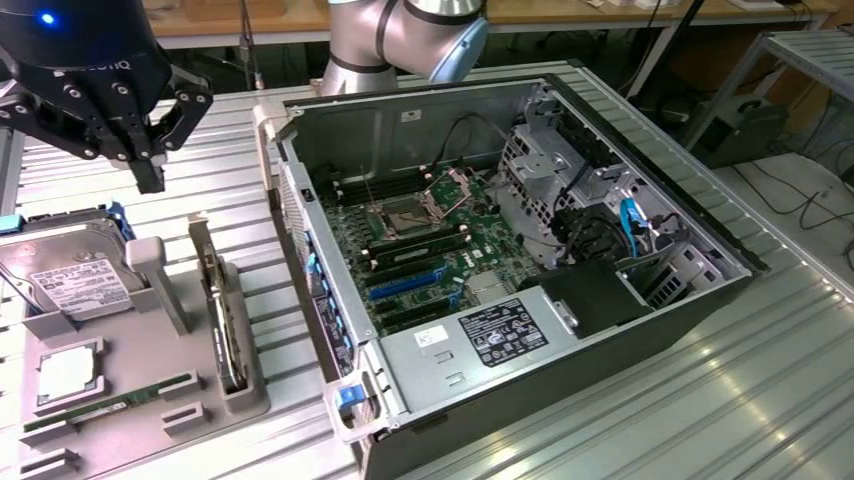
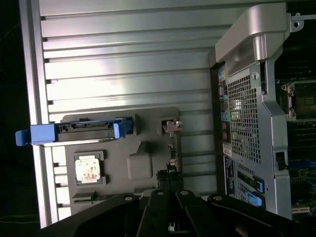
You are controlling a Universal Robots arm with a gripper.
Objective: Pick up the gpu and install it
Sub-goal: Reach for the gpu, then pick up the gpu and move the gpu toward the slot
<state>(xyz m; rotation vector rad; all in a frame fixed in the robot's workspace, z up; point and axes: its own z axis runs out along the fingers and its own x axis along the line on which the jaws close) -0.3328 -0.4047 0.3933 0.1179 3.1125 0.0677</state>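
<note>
gpu: stands on edge in a slot of the grey tray, lower left of the exterior view, nothing touching it
gripper: upper left of the exterior view, above the table, well apart from the gpu
fingers: closed together, holding nothing
hard drive: same tray, on the exterior view's left of the gpu
computer case: open, on the exterior view's right of the tray, circuit board showing

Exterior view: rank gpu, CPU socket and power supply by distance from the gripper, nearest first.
From the gripper:
1. gpu, upright in the grey holder, exterior view's left.
2. CPU socket, inside the computer case.
3. power supply, at the case's front corner.
</note>
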